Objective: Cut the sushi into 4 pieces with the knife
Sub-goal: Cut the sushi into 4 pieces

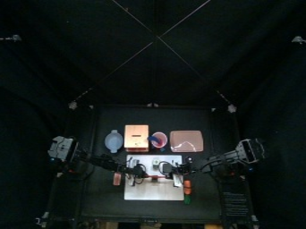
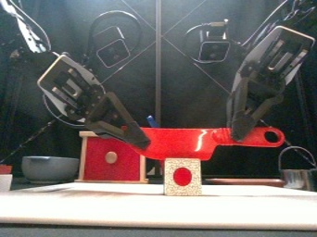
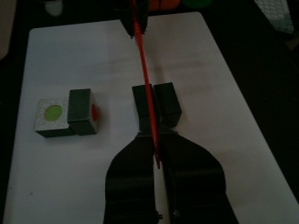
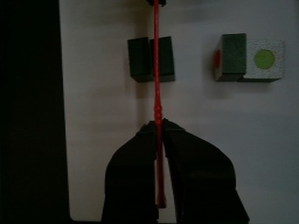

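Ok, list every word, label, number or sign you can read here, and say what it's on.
No text can be read.
The red knife, white cutting board and wooden box carry no print in these views.
The sushi piece shows only a plain red dot on its end face, not a sign.

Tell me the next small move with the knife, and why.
Probably press the knife straight down. The left gripper and right gripper both hold it level, fingers shut, with its blade lined up across the middle of a dark sushi block on the board. Another piece sits apart beside it, so more cuts seem due.
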Controlling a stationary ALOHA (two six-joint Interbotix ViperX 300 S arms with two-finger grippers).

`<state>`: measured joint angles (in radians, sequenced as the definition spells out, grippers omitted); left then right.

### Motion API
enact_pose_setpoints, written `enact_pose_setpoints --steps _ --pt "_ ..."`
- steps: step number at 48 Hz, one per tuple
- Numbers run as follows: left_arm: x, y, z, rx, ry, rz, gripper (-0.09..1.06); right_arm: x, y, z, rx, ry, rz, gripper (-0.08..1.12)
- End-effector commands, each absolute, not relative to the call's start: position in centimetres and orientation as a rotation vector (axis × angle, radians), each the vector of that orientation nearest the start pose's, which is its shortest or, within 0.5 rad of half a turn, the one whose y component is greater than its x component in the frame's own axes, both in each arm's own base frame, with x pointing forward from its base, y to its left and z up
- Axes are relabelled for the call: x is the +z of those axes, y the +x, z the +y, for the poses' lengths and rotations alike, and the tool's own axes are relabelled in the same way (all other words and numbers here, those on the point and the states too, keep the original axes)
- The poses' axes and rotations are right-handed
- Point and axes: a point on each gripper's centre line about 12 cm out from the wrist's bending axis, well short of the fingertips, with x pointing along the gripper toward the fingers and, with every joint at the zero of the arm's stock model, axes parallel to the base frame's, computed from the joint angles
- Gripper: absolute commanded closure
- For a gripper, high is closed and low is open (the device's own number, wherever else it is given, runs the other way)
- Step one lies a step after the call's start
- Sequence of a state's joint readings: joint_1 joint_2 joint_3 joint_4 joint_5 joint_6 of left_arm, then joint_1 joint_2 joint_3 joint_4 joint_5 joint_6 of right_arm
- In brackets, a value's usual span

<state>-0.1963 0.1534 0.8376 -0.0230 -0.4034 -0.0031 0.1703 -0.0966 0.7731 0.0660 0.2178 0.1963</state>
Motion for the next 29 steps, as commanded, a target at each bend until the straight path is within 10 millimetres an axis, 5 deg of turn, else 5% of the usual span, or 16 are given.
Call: enact_pose_setpoints --steps 1,13,29 --pt "9.7 36.2 -7.4 -0.182 0.039 0.592 0.67 15.1 33.7 6.0 0.055 0.177 0.901 0.94" --pt "9.6 36.0 -7.7 -0.18 0.028 0.598 0.67 14.9 33.8 6.1 0.058 0.176 0.898 0.94" --pt "6.9 35.8 -7.7 -0.156 0.009 0.672 0.67 13.2 33.8 6.4 0.052 0.181 0.945 0.94"
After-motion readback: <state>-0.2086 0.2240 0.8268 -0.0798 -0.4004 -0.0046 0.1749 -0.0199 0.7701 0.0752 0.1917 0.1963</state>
